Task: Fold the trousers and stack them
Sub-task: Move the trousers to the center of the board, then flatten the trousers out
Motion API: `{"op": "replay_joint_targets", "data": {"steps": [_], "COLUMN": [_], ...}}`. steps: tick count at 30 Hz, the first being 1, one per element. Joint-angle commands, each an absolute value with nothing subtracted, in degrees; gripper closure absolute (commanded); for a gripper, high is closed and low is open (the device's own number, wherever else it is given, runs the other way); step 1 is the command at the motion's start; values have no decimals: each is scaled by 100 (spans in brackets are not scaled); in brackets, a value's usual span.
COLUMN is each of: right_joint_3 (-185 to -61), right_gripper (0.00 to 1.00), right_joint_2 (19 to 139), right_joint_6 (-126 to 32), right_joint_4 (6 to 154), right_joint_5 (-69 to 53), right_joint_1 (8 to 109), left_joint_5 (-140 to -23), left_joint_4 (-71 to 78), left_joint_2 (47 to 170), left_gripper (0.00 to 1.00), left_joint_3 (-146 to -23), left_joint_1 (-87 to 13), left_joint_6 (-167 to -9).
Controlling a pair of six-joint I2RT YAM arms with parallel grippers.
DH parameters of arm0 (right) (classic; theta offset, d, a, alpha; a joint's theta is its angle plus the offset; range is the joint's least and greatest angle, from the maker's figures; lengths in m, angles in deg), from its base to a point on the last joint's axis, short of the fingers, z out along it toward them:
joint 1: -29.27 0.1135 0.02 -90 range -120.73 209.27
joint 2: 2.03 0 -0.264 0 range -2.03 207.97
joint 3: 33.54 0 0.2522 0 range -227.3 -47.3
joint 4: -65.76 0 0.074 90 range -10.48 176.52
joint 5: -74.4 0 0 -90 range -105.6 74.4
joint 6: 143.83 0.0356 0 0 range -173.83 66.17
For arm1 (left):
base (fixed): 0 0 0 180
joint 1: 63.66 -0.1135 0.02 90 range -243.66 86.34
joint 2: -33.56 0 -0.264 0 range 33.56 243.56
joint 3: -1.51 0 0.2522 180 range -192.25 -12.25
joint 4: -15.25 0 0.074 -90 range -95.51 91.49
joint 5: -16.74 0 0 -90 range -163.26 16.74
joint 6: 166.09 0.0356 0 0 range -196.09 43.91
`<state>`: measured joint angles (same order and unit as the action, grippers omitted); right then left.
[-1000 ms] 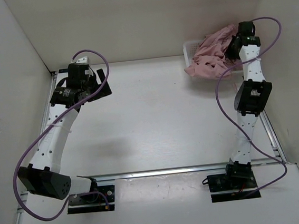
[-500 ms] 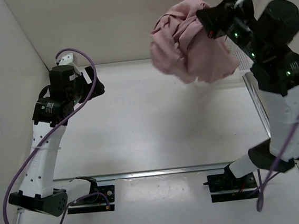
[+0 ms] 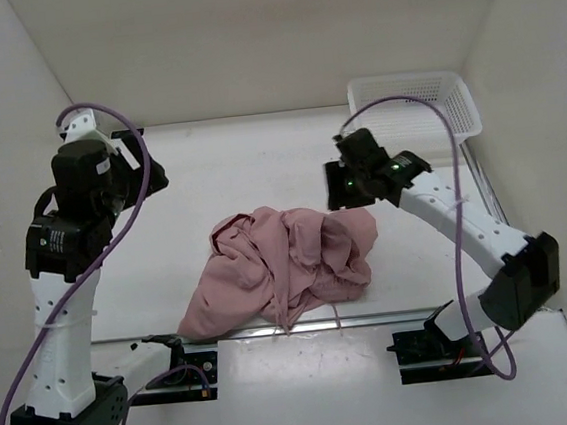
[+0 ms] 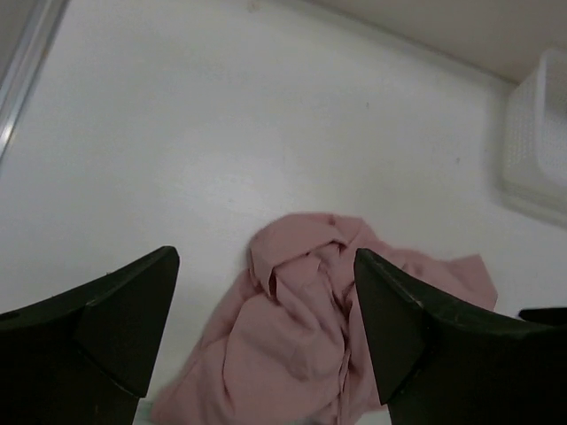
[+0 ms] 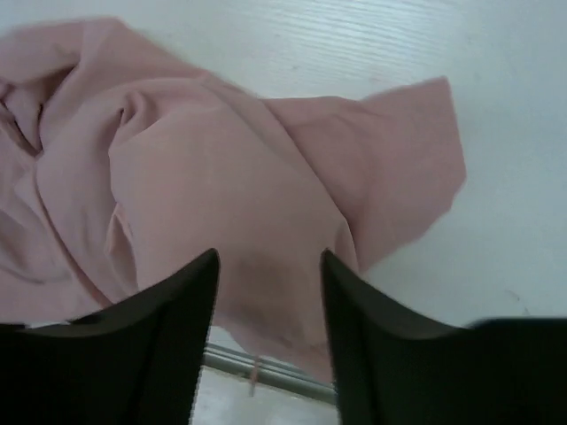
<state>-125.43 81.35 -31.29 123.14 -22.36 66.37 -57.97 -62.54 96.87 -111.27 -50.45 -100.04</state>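
The right pincer [image 3: 340,189] hangs with its jaws apart and empty, just over the far-right edge of the trousers [image 3: 289,267]. The trousers lie in a crumpled heap on the desk [image 3: 259,165], close to its front rail [image 3: 394,315]. The heap runs loosely from near-left to far-right, and I cannot make out a waist or legs laid out. The left pincer [image 4: 266,328], spread wide and holding nothing, is raised well apart at the far left. The right arm is therefore the nearer one for the next grasp. The basket [image 3: 414,104] stands beyond it at the far right.
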Motion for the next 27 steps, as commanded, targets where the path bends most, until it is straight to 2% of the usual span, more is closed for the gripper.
{"op": "replay_joint_targets", "data": {"steps": [1,2,3,4,6,7,9,10,11,14,19,21,22,23,24,25,26,27], "right_joint_3": [-12466,-12316,-11984,-11798,-11368,-10887,-10418,-10216,-9866,-9381,-9177,-9291,-9518,-9668,-9843,-10054,-10526,-10809], "right_gripper": [52,70,91,96,96,68,38,16,11,0,0,8,16,39,55,69,89,97], "right_joint_2": [6847,6750,6593,6513,6259,6170,5915,5836,5766,5712,6379,6906,7090,7458,7618,7872,8048,8050], "right_joint_6": [-2686,-2633,-2502,-2413,-2255,-2054,-1904,-1807,-1745,-1665,-1648,-1648,-1648,-1648,-1648,-1648,-1874,-1989], "right_joint_4": [12293,12355,12495,12574,12575,12575,12487,12426,12374,12111,11302,11029,11028,11028,11124,11282,11509,11625], "right_joint_5": [-2527,-2527,-2448,-2326,-1905,-1650,-1202,-1130,-1129,-868,-758,-926,-1040,-1276,-1488,-1768,-2189,-2193], "right_joint_1": [6136,6030,5977,5977,5757,5757,5695,5756,5835,5897,6406,6793,6933,6987,6987,6987,6874,6873], "left_joint_5": [-6427,-6978,-7262,-7526,-7993,-8090,-8231,-8231,-8170,-8195,-7995,-7907,-7793,-7714,-7713,-7713,-7713,-7713], "left_joint_4": [-6654,-6532,-6296,-6180,-5969,-5872,-5749,-5748,-5748,-5573,-5064,-4783,-4782,-4721,-4668,-4667,-4667,-4667], "left_joint_2": [9386,9255,8957,8798,8360,8235,8076,8023,8023,8188,9023,9673,9893,10312,10508,10841,10983,11124], "left_gripper": [11,30,41,48,50,33,12,3,0,0,0,0,0,0,7,29,49,70], "left_joint_3": [-10404,-9670,-9245,-8823,-7645,-7310,-6606,-6456,-6333,-6103,-6050,-6050,-6224,-6322,-6575,-6752,-7180,-7184], "left_joint_1": [-5066,-5066,-5066,-5066,-4838,-4750,-4469,-4372,-4275,-3995,-3660,-3554,-3493,-3423,-3422,-3422,-3422,-3422], "left_joint_6": [-10184,-10332,-10421,-10517,-10895,-11027,-11423,-11528,-11616,-11793,-11951,-11951,-11899,-11898,-11811,-11758,-11558,-11556]}}
